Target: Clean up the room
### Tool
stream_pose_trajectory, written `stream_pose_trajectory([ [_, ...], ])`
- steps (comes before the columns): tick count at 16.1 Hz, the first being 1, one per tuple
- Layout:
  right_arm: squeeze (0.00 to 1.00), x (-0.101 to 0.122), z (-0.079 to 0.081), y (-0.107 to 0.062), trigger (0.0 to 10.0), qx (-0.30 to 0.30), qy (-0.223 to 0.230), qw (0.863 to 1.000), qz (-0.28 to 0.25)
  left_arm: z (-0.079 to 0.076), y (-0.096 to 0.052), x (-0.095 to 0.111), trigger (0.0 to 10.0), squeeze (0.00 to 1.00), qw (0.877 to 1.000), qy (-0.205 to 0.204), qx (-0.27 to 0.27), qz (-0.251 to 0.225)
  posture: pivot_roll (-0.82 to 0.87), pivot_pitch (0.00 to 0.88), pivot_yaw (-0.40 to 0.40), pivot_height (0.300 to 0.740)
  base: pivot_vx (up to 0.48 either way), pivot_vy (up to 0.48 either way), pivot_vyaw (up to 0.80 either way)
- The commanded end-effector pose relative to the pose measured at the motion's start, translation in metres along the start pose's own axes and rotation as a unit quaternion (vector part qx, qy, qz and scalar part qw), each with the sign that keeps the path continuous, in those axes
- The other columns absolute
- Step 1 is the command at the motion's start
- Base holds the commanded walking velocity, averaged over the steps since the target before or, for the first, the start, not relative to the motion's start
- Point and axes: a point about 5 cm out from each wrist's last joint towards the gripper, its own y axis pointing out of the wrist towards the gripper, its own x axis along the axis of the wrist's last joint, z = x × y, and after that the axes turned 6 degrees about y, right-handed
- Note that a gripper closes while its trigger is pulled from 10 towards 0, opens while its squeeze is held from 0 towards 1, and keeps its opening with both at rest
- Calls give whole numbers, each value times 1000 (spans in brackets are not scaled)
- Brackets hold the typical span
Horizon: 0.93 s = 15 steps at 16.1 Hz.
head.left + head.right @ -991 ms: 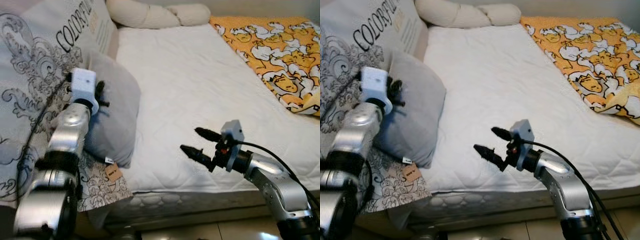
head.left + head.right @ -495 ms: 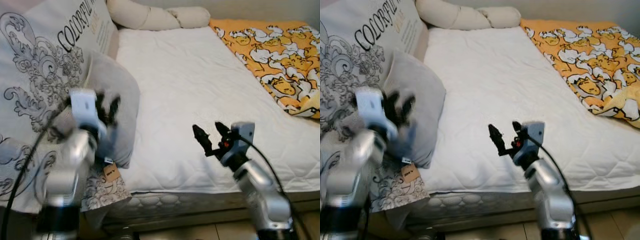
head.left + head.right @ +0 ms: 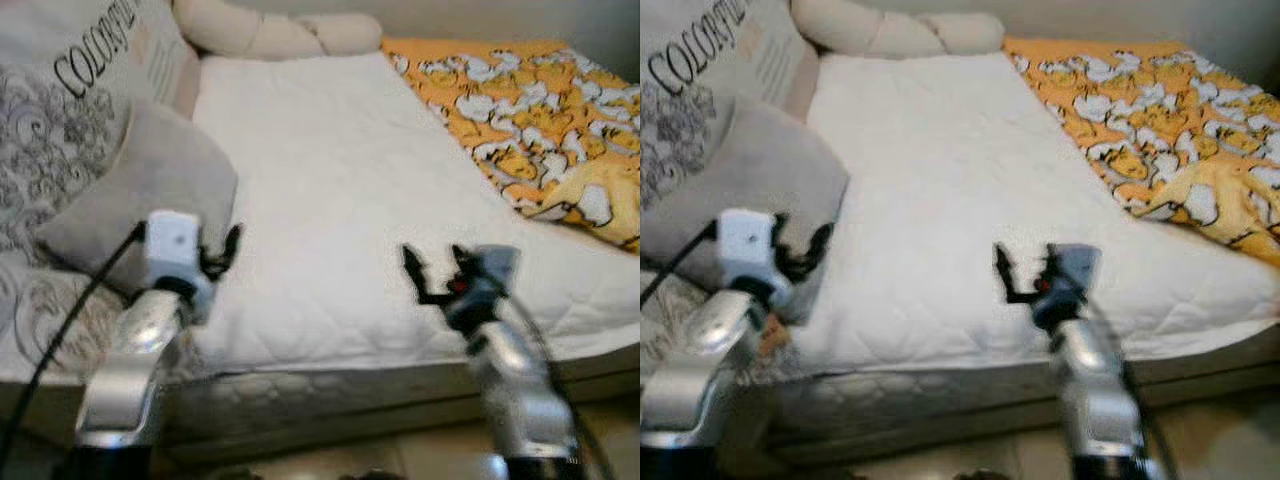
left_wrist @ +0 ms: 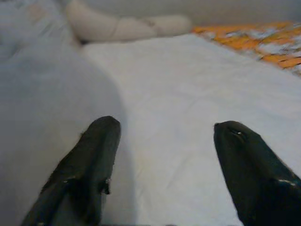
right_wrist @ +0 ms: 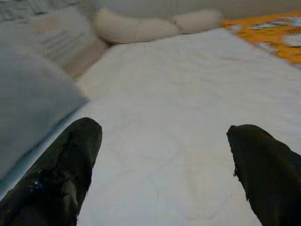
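Note:
A grey pillow (image 3: 160, 175) lies at the left of the white mattress (image 3: 330, 190), leaning on a large patterned pillow (image 3: 60, 100) printed with black letters. My left gripper (image 3: 218, 255) hovers open over the mattress's front edge, just right of the grey pillow, and holds nothing. In the left wrist view its fingers (image 4: 94, 150) stand wide apart, with the grey pillow (image 4: 42, 103) beside one of them. My right gripper (image 3: 437, 270) is open and empty above the mattress's front middle. An orange cartoon-print blanket (image 3: 520, 110) lies rumpled on the right side.
A long cream bolster (image 3: 270, 30) runs along the head of the bed by the wall. The mattress's front edge (image 3: 350, 385) is close below both arms, with pale floor (image 3: 400, 460) under it. The picture is blurred.
The camera has shifted and the picture has blurred. My left gripper has come off the grey pillow and dropped toward the front edge. My right gripper has turned its fingers toward the head of the bed.

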Motion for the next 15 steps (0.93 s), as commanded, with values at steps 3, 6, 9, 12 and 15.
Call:
stream_pose_trajectory([
  [3,1000,5,-2,4,10000,-3,-18,1000,-4,1,-3,-5,10000,894,1000,-10,15,15,-8,0,-50,740,0,-376,0],
  [6,1000,0,-10,6,10000,-45,-16,999,5,1,1,-7,10000,886,1000,-1,12,27,-22,0,-38,740,0,-422,800],
  [9,1000,1,-12,12,10000,-52,-12,999,2,-1,6,-7,10000,886,999,1,5,32,-32,0,-30,740,0,-449,533],
  [12,1000,2,-7,16,10000,-49,-14,999,1,-2,8,-8,10000,882,999,0,2,35,-47,0,-24,740,0,-449,0],
  [15,1000,-2,-6,17,10000,-46,-11,999,7,-1,8,-13,10000,875,999,10,6,51,-40,0,-29,740,0,-451,0],
])
